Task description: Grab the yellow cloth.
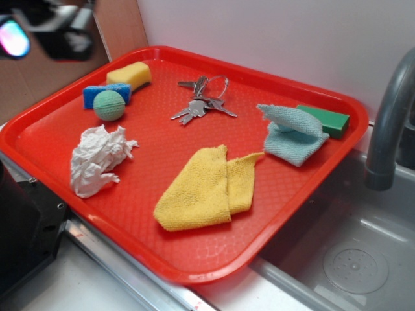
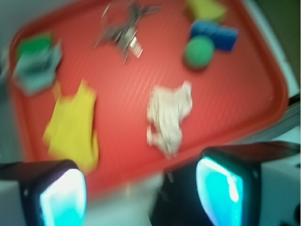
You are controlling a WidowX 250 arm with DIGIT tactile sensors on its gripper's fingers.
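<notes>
The yellow cloth (image 1: 202,189) lies folded and flat on the red tray (image 1: 162,253), near its front right part. In the blurred wrist view the same yellow cloth (image 2: 73,127) shows at the left. My gripper (image 2: 146,193) hangs high above the tray's near edge, well clear of the cloth. Its two fingertips (image 2: 63,197) glow cyan and stand wide apart with nothing between them. In the exterior view only a dark blurred part of the gripper (image 1: 48,29) shows at the top left corner.
On the tray also lie a crumpled white paper (image 1: 97,159), a bunch of keys (image 1: 202,100), a teal cloth (image 1: 292,136) over a green block (image 1: 331,120), a yellow sponge (image 1: 130,74), a blue sponge (image 1: 97,94) and a green ball (image 1: 108,105). A grey faucet (image 1: 389,123) and sink (image 1: 350,259) stand at the right.
</notes>
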